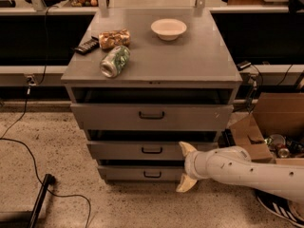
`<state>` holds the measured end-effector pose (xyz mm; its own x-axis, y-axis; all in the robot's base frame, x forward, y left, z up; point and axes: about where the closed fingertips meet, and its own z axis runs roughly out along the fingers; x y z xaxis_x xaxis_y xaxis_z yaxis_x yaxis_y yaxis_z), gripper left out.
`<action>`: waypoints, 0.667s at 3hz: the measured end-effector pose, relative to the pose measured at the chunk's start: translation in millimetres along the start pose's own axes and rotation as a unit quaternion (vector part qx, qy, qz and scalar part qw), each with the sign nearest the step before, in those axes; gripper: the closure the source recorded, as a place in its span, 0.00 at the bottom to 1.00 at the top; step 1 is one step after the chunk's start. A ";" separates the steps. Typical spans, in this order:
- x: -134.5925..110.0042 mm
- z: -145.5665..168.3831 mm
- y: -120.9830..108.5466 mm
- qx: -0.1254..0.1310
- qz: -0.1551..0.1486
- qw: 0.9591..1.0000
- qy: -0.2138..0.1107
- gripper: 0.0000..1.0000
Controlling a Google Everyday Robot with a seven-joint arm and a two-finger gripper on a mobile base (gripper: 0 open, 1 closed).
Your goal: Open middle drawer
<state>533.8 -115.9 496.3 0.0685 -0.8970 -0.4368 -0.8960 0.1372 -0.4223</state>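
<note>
The tool (185, 166) hangs low in front of the drawer stack with its two pale fingers spread wide, gripping nothing. The upper finger (186, 149) lies against the right part of the middle drawer (118, 151), and the lower one points at the floor beside the bottom drawer (123, 173). The drawer's black handle (152, 150) sits to the left, apart from the tool. The white arm (247, 171) comes in from the right. Above is the top drawer (109, 117), then the counter (199, 61) with a can (115, 61) lying on its side, a snack bag (114, 38) and a bowl (168, 28).
</note>
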 end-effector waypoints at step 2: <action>15.4 36.6 -30.2 0.009 -0.003 1.000 -0.005 0.00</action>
<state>578.0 -118.5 473.3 0.0780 -0.8938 -0.4416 -0.8877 0.1394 -0.4388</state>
